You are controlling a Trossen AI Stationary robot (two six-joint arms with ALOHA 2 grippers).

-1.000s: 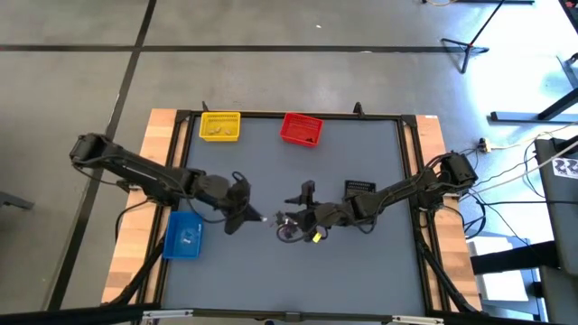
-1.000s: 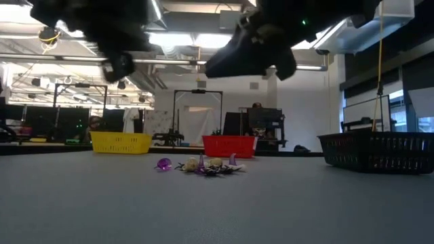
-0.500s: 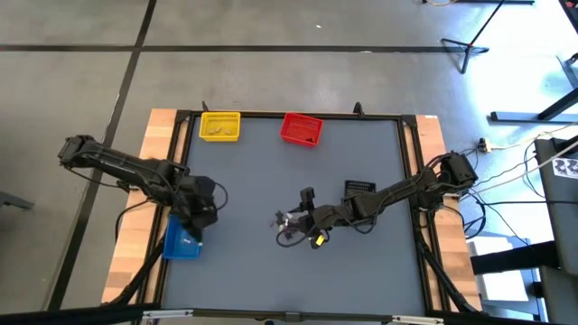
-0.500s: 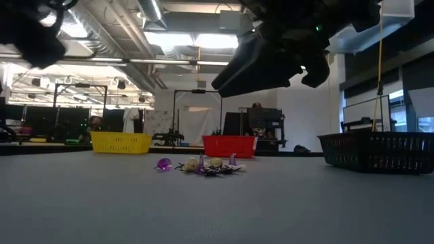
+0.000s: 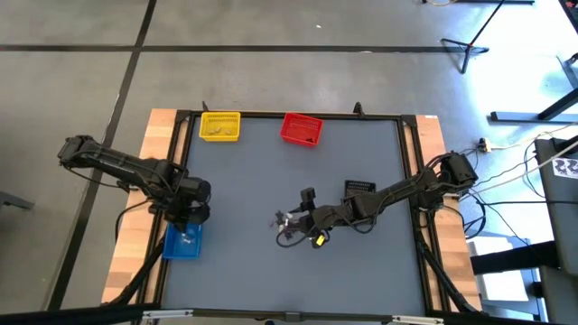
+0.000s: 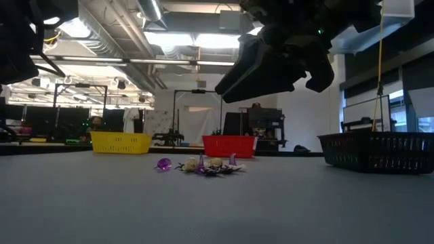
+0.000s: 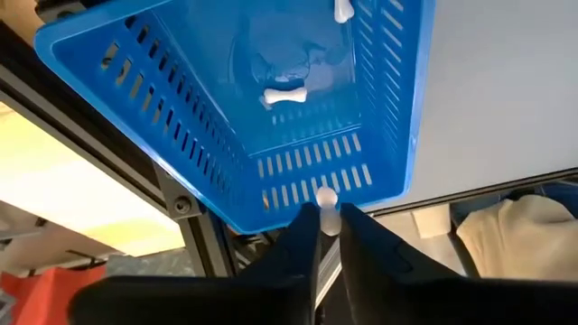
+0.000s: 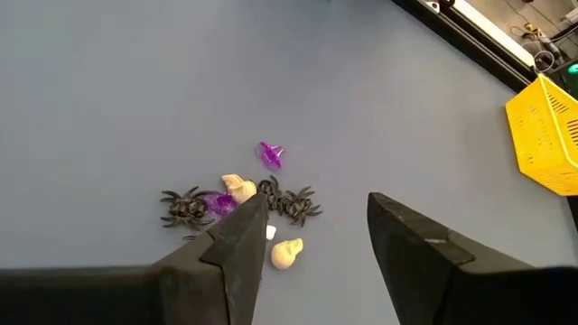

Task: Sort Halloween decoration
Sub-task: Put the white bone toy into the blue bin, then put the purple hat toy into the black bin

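The Halloween decoration is a pile of tiny trinkets (image 8: 244, 203): dark spiders, purple pieces and pale tan skulls, lying mid-table (image 5: 292, 227) (image 6: 203, 165). My right gripper (image 8: 312, 230) hovers open just above the pile, touching nothing (image 5: 304, 209). My left gripper (image 7: 327, 212) is at the table's left side over the blue bin (image 5: 183, 242), shut on a small white trinket. Inside the blue bin (image 7: 217, 135) lie a white bone (image 7: 284, 96) and another white piece (image 7: 343, 11). My left gripper pinches a small white trinket (image 7: 327, 197) between its two fingertips, coming from above and pointing down. Only a rounded white end shows beyond the fingers. The trinket is lifted clear, above the blue bin's wall.
A yellow bin (image 5: 219, 125) and a red bin (image 5: 301, 129) stand at the table's far edge. A black bin (image 5: 358, 189) sits right of centre beside the right arm. Bare grey tabletop lies between the pile and the blue bin.
My left gripper has swung from beside the pile toward the table's left edge and now hangs over the blue bin. My right gripper has stayed above the pile, shifting only slightly. The pile has not moved.
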